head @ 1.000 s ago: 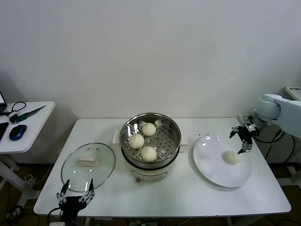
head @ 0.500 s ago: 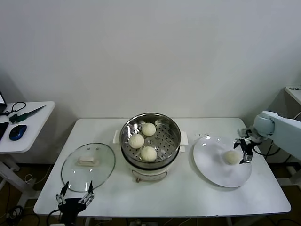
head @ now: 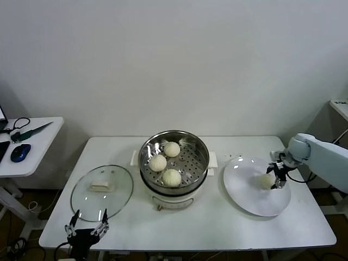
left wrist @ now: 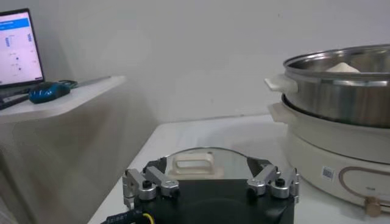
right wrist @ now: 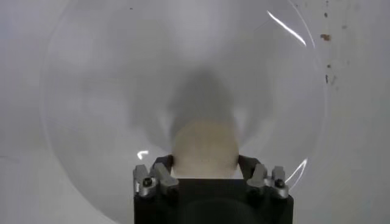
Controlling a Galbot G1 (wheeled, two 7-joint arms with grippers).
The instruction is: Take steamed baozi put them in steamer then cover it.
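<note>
Three steamed baozi [head: 172, 177] lie in the steel steamer [head: 202, 149] at the table's middle. The fourth baozi [head: 266, 181] lies on a flat white plate [head: 250, 198] at the right. My right gripper [head: 276, 177] is down on the plate, open, its jaws standing either side of this baozi [right wrist: 204, 146]. The glass cover [head: 102, 187] with its cream handle [left wrist: 190, 164] lies flat on the table left of the steamer. My left gripper [head: 87, 224] is parked open at the table's front left edge, just before the cover.
A small side table [head: 32, 147] at the far left holds a blue mouse [head: 20, 153], cables and a laptop [left wrist: 18, 49]. The steamer's cream base [left wrist: 341, 164] stands right of the cover. The white wall is behind.
My right gripper has come down from above the plate's far edge to the baozi on the plate and now straddles it. The left arm has not moved.
</note>
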